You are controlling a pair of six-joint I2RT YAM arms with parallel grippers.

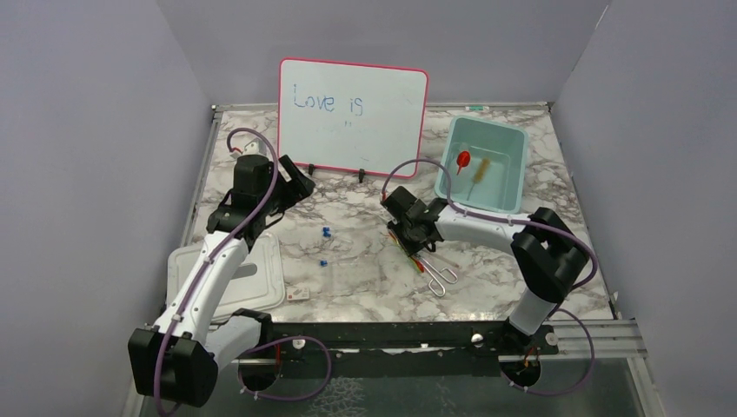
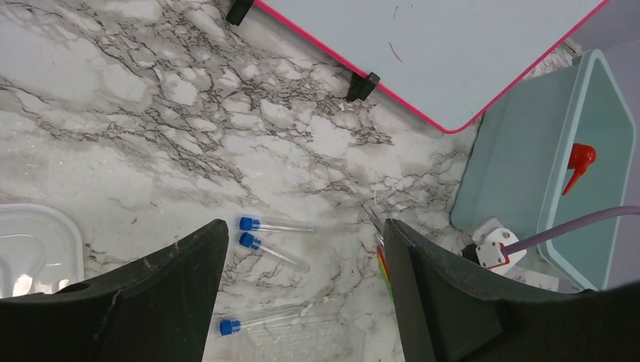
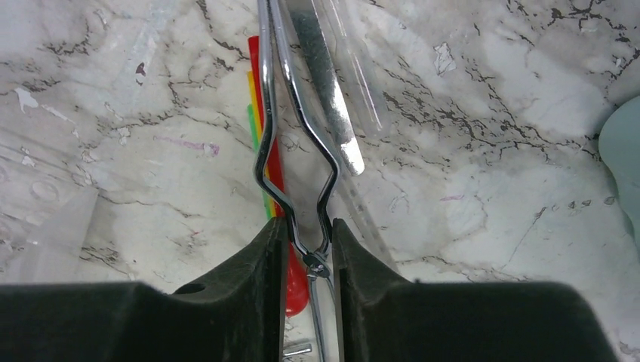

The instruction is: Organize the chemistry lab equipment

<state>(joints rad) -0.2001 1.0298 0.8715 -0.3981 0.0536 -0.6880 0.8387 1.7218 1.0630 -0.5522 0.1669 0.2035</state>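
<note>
Plain lilac-grey walls (image 1: pixel 87 130) close in the white, grey-veined marble counter (image 1: pixel 365 208) on its left, far and right edges; a black rail (image 1: pixel 391 332) runs along its near edge

Robot test booth dressed as a mock chemistry bench. Plain grey walls (image 1: pixel 87 130) close off three sides of a marble-patterned surface (image 1: pixel 365 269). A left arm (image 1: pixel 217 261) and a right arm (image 1: pixel 487 228), both white and black, are bolted to a black rail (image 1: pixel 391 333) at the near edge, with purple cables (image 1: pixel 415 162) looping off them. Lab props lie about the surface: blue-capped tubes (image 2: pixel 275 225), tongs (image 3: pixel 264 90), a pale green bin (image 1: pixel 502 187). A whiteboard (image 1: pixel 352 113) stands at the back wall.
</note>
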